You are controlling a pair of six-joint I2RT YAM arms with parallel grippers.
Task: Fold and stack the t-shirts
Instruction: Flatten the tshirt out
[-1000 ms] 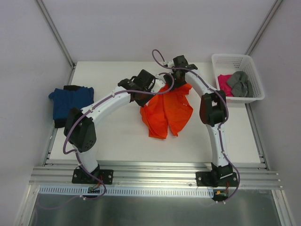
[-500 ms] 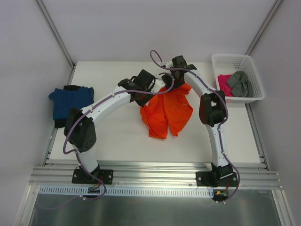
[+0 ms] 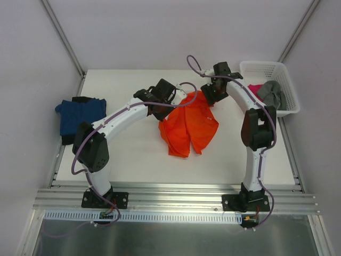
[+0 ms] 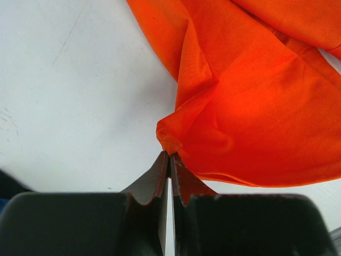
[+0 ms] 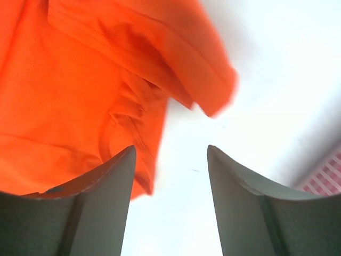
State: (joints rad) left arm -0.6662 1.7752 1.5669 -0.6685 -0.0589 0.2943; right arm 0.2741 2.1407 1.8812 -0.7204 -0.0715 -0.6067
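Pink t-shirt (image 3: 254,88) in basket (image 3: 260,63); grey t-shirt (image 3: 271,95) too

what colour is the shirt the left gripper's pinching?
Bright orange soft cloth t-shirt, nipped by the left gripper; clearest in the left wrist view.

A white tabletop (image 3: 133,160) sits between plain pale grey walls (image 3: 160,32). Shiny metal rails (image 3: 176,198) run along its near edge. The light is soft.
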